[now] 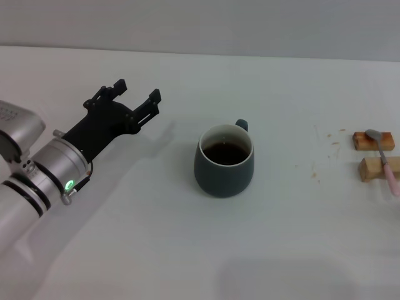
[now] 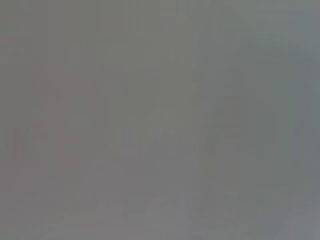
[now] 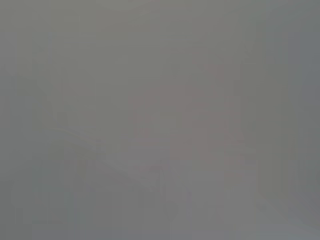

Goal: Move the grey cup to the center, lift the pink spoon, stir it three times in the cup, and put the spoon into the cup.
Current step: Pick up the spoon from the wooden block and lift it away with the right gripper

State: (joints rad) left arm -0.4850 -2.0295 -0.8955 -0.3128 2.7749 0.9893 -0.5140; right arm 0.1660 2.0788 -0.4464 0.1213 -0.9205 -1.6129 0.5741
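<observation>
The grey cup (image 1: 224, 160) stands upright near the middle of the white table, its handle turned to the far side and dark brown liquid inside. The pink spoon (image 1: 385, 161) lies at the right edge across two small wooden blocks (image 1: 373, 154), its grey bowl on the far block. My left gripper (image 1: 137, 95) is open and empty, held above the table to the left of the cup and well apart from it. The right gripper is out of view. Both wrist views show only plain grey.
The white table (image 1: 125, 250) stretches to a pale wall at the back. A few small crumbs (image 1: 325, 150) lie between the cup and the blocks.
</observation>
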